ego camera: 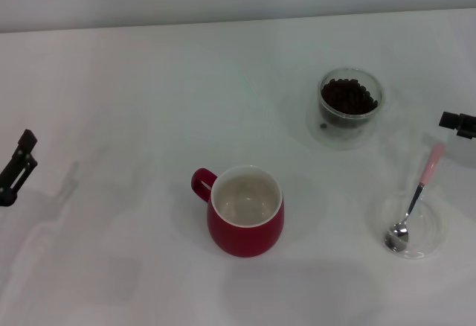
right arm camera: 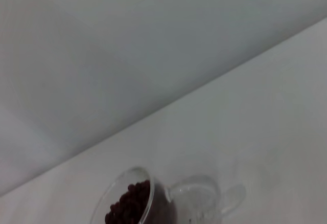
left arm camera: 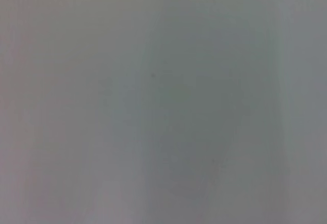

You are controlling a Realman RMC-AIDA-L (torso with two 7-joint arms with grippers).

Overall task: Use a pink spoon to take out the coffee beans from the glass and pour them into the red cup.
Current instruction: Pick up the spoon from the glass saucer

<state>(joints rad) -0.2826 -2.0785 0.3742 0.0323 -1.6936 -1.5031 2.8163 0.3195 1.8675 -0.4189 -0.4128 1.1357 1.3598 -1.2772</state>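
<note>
Head view: the pink spoon (ego camera: pixel 415 203) is seen lying bowl-down in a clear dish (ego camera: pixel 431 240), its handle angled up toward the right gripper (ego camera: pixel 457 123), clearly the nearer arm; the left gripper (ego camera: pixel 16 168) is parked far off. Both grippers are open. Left wrist view: only blank surface is shown. Right wrist view: the glass (right arm camera: pixel 138 198) of coffee beans (right arm camera: pixel 129 208) is seen.

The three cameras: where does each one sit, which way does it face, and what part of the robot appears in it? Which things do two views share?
Head view: from the robot's head, looking forward and down at the white table with the red cup, the glass of coffee beans and the pink spoon in a clear dish; left gripper and right gripper show at the edges.
Left wrist view: on the left arm, facing a blank surface; no robot part shows.
Right wrist view: on the right arm, facing the glass; no robot part shows.
Shared: head and right wrist views both show the glass and beans.
</note>
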